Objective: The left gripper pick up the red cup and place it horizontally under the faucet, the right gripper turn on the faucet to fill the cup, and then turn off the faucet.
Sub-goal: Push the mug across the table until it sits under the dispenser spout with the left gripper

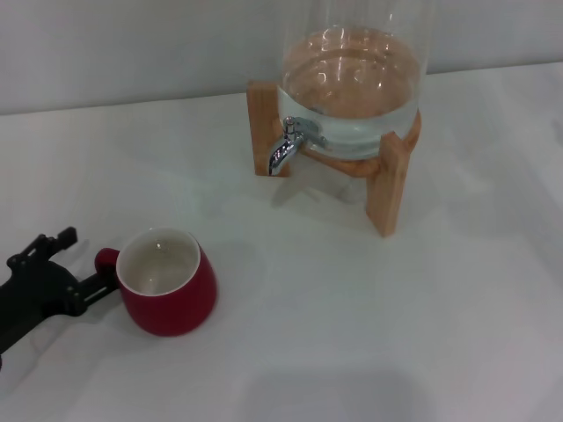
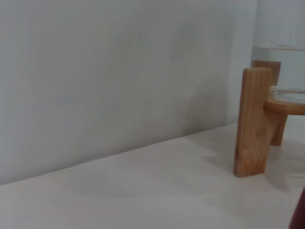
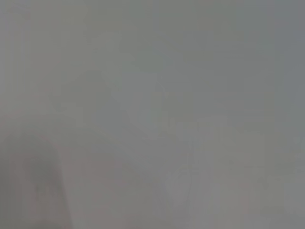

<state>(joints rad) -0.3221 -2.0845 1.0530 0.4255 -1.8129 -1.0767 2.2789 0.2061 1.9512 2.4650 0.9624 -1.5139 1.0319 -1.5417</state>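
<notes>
The red cup (image 1: 171, 294) stands upright on the white table at the front left, its cream inside showing and its small loop handle (image 1: 106, 258) turned to the left. My left gripper (image 1: 88, 258) reaches in from the left edge, open, with its black fingers close to the handle but not yet around it. The chrome faucet (image 1: 286, 149) points down from the glass dispenser (image 1: 352, 79), well back and right of the cup. In the left wrist view a sliver of the red cup (image 2: 300, 214) shows at the edge. My right gripper is out of view.
The dispenser holds water and rests on a wooden stand (image 1: 390, 189), whose leg (image 2: 252, 121) also appears in the left wrist view. A pale wall runs behind the white table (image 1: 352, 334). The right wrist view shows only a grey blur.
</notes>
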